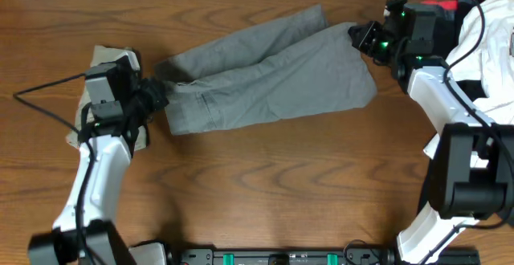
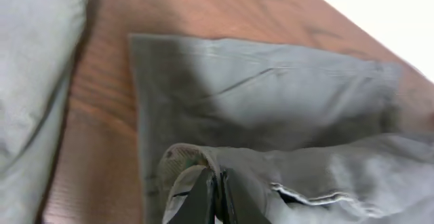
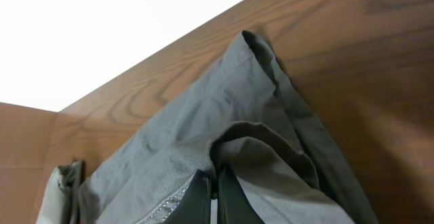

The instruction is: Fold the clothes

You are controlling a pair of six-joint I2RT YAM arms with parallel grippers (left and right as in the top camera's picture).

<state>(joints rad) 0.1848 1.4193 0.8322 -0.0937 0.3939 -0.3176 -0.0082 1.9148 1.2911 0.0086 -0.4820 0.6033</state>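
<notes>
Mind the thin grips: each arm has only an edge of the grey shorts point(image 1: 265, 80), which lie stretched across the middle of the table point(image 1: 265, 193). A hard pull could slip the cloth free or drag it askew. Your left gripper point(image 1: 154, 96) is clamped on the waistband end, just beside the khaki shorts point(image 1: 108, 56), which it could snag. Farther off, your right gripper point(image 1: 359, 38) is pinched tight on a leg hem.
</notes>
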